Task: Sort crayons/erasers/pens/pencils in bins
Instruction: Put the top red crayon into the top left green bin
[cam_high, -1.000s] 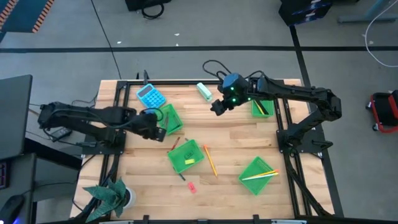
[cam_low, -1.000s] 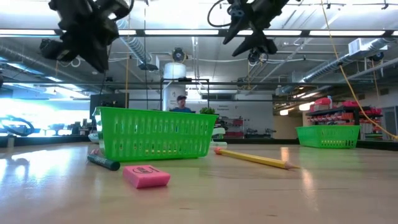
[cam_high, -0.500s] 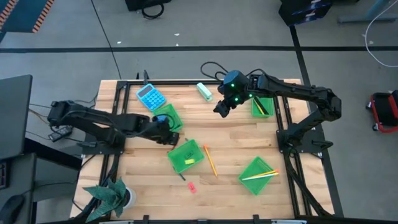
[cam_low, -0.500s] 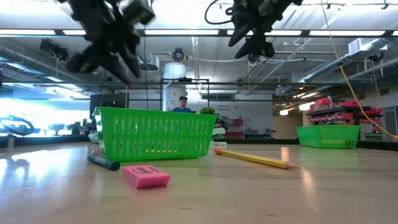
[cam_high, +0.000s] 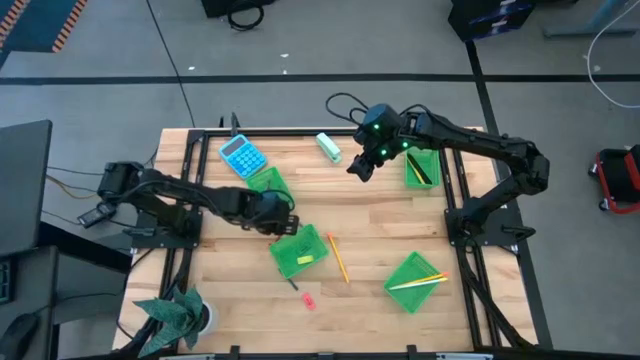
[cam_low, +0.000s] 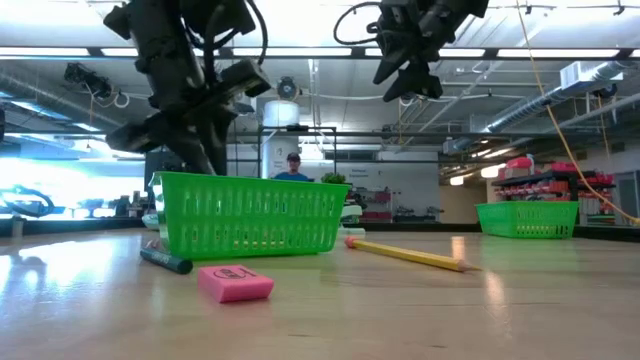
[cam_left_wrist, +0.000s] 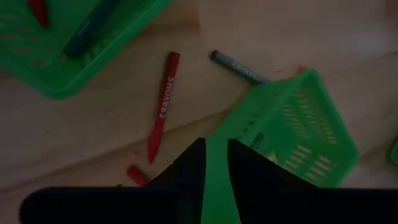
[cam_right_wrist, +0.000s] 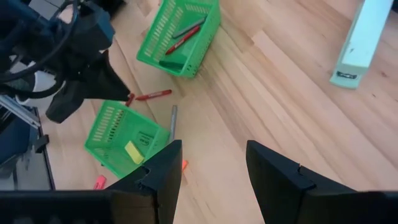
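My left gripper (cam_high: 283, 222) hangs low over the table (cam_high: 380, 215), between the bin (cam_high: 270, 186) near the blue calculator (cam_high: 242, 155) and the middle bin (cam_high: 300, 250). Through the left wrist camera its fingers (cam_left_wrist: 186, 171) stand a narrow way apart with only the green of the middle bin (cam_left_wrist: 298, 130) showing in the gap; I see nothing held between them. A red crayon (cam_left_wrist: 163, 102) lies on the wood just ahead of those fingertips, beside a short red piece (cam_left_wrist: 138, 175) and a grey stick (cam_left_wrist: 239, 67) by the bin's corner. The other bin (cam_left_wrist: 68, 43) beyond holds a dark stick and a red one.

My right gripper (cam_high: 360, 165) is raised above the far side of the table, near the teal-and-white block (cam_high: 328, 146), its fingers (cam_right_wrist: 158, 171) partly open and empty. The bin (cam_high: 420, 170) at the right edge is beside it.

A yellow eraser (cam_right_wrist: 134, 151) sits inside the middle bin. A pencil (cam_high: 338, 258) lies just right of that bin, a pink eraser (cam_high: 309, 299) in front of it. The fourth bin (cam_high: 415, 282) holds long pale and yellow pencils
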